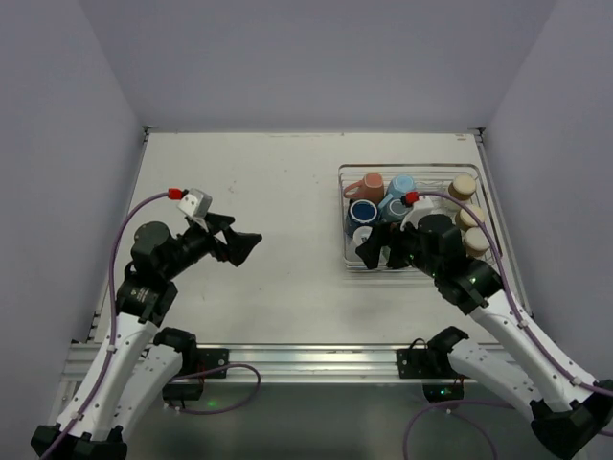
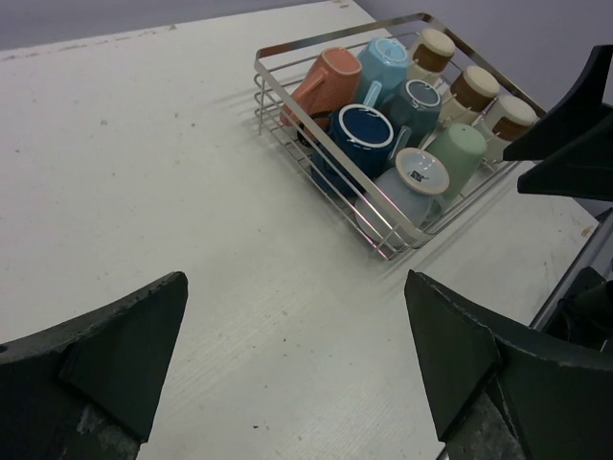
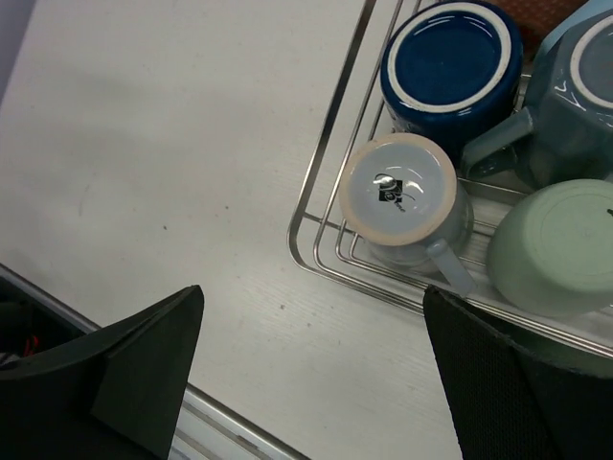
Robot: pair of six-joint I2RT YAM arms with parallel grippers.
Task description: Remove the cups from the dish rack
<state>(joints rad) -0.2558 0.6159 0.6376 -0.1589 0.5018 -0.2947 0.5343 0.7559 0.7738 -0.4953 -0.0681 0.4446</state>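
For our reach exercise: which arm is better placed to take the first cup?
Right: the right gripper hangs open over the dish rack; the left gripper is well away from it.

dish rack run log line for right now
dish rack: cups inside | left gripper: open, over table | right gripper: open, over rack corner

The dish rack (image 2: pixel 378 235) is bright polished metal wire. The cups (image 2: pixel 364 134) are glossy glazed ceramic. The table (image 2: pixel 144 172) is matt, off-white, lightly scuffed. The left gripper fingers (image 2: pixel 124 345) look like matt black plastic.
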